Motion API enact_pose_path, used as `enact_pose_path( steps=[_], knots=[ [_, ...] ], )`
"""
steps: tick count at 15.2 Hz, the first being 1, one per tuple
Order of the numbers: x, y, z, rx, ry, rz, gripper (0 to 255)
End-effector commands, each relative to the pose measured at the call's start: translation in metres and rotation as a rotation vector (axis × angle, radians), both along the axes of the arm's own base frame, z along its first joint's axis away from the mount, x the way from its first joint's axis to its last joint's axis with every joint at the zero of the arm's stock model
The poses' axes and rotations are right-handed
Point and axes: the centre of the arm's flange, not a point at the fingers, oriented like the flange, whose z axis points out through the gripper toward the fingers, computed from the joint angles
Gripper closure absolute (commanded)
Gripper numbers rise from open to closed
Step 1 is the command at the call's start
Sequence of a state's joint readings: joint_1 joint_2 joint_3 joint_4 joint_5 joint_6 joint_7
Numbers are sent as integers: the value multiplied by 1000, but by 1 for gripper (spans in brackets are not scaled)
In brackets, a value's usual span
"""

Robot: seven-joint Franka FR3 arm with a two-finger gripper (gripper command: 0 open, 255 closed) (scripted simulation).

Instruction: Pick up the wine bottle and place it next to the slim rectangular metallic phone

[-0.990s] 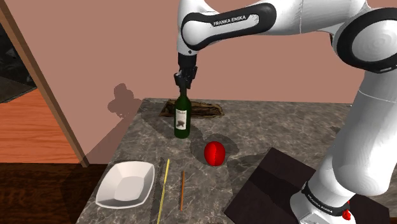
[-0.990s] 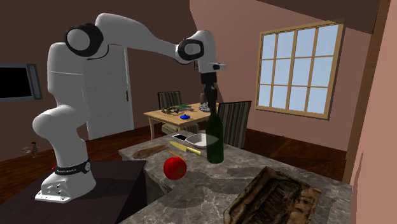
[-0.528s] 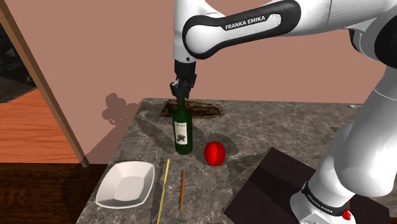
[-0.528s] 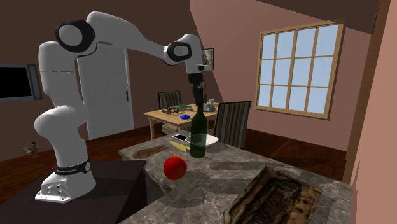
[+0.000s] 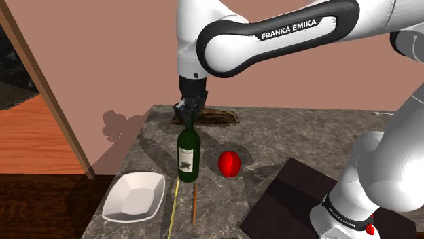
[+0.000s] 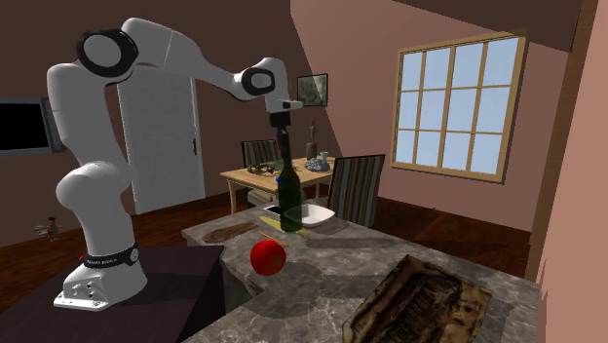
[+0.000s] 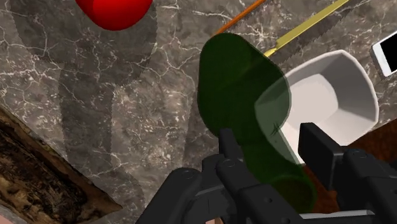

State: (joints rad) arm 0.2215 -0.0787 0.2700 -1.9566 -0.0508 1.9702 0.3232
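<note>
Shoulder view has the white arm reaching down over a dark marbled counter [image 5: 299,136], its black gripper [image 5: 188,114] closed around the neck of the green wine bottle [image 5: 188,155], which hangs upright below it. The bottle's base shows in front of a thin yellow stick [image 5: 172,204], with an orange-brown stick [image 5: 195,202] just beside that; whether the base touches the counter I cannot tell. A white bowl [image 5: 134,195] sits near the counter's front corner on the shoulder view's left, and a red round object [image 5: 230,163] rests beside the bottle on its right. Behind the gripper lies a dark rough wooden tray [image 5: 210,117] against the pink wall. In the wrist view the two fingers [image 7: 230,149] press the neck from either side, and the bottle's body [image 7: 245,95] extends away from them, partly covering the bowl [image 7: 337,76], which shows through the green glass. A slim white-edged, black-faced phone [image 7: 387,51] lies just past the bowl, apart from the bottle. In the second exterior view the bottle [image 6: 290,205] stands upright under the gripper [image 6: 285,154], close to the bowl [image 6: 317,212].
</note>
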Motion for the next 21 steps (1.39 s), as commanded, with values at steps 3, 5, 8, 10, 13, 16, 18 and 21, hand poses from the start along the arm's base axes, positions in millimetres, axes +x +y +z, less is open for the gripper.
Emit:
enact_pose_path(
  steps=[3, 5, 8, 10, 13, 16, 18, 21],
  knots=[
    [-35, 38, 3, 0, 0, -2, 255],
    [-52, 58, 3, 0, 0, -2, 255],
    [-78, 88, 3, 0, 0, -2, 255],
    [-95, 108, 3, 0, 0, -2, 255],
    [-121, 138, 4, 0, 0, -2, 255],
    [-146, 168, 4, 0, 0, -2, 255],
    [-164, 188, 4, 0, 0, -2, 255],
    [-189, 218, 4, 0, 0, -2, 255]
  ],
)
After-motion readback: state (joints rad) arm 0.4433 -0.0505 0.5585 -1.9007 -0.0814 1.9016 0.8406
